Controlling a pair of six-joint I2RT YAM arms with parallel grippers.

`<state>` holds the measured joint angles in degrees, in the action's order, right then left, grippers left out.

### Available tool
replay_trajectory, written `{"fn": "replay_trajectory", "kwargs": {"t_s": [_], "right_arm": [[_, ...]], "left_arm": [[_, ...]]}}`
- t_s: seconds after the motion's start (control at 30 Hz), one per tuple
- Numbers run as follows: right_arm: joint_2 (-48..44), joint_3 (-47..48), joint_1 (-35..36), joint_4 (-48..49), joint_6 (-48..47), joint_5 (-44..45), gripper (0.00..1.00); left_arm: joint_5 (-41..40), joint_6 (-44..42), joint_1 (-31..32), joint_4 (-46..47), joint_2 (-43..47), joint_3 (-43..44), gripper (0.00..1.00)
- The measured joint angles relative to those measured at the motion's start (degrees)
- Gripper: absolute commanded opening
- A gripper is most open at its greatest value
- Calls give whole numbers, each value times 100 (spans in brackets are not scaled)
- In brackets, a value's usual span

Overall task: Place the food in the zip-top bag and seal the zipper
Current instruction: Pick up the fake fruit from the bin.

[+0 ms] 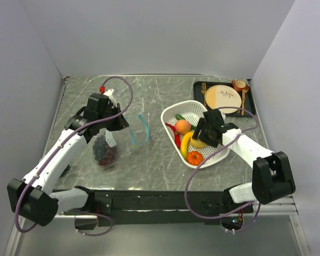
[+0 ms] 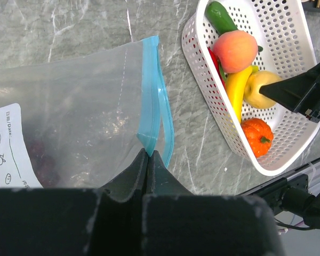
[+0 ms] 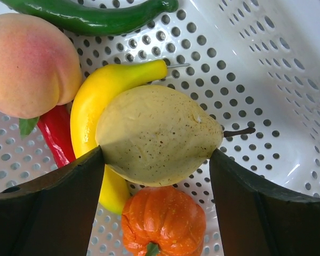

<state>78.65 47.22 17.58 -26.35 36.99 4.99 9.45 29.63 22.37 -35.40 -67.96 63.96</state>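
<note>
Left wrist: left gripper (image 2: 149,158) pinched on zipper (image 2: 153,90) corner. Right wrist: right gripper (image 3: 156,154) closed on yellow pear (image 3: 154,133). Top: grapes (image 1: 104,153) inside zip-top bag (image 1: 126,136).

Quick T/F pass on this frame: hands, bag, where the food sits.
1. The left hand is shut on the zip-top bag at its zipper. True.
2. The banana lies in the basket. True.
3. The grapes are in the basket. False: they sit inside the bag.
4. The right hand holds the peach aloft. False: it is closed on the pale yellow fruit in the basket.
</note>
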Motion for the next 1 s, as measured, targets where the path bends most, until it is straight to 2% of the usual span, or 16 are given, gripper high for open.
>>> {"fn": "replay_trajectory", "kwargs": {"t_s": [0.2, 0.47, 0.5, 0.53, 0.63, 0.73, 1.0], "right_arm": [[-76, 46, 0, -160, -243, 59, 30], [-704, 372, 0, -389, -452, 79, 36], [-787, 422, 0, -369, -457, 68, 39], [-868, 444, 0, -330, -466, 55, 55], [-953, 459, 0, -286, -431, 76, 84], [-809, 459, 0, -302, -332, 125, 98], [-634, 74, 0, -142, 619, 22, 98]], "left_arm": [[-2, -4, 0, 2, 0, 0, 1], [17, -4, 0, 2, -2, 0, 1], [17, -4, 0, 2, -2, 0, 1], [17, -2, 0, 2, -2, 0, 1], [20, -2, 0, 2, -2, 0, 1], [17, -2, 0, 2, -2, 0, 1], [15, -2, 4, 0, -2, 0, 1]]}}
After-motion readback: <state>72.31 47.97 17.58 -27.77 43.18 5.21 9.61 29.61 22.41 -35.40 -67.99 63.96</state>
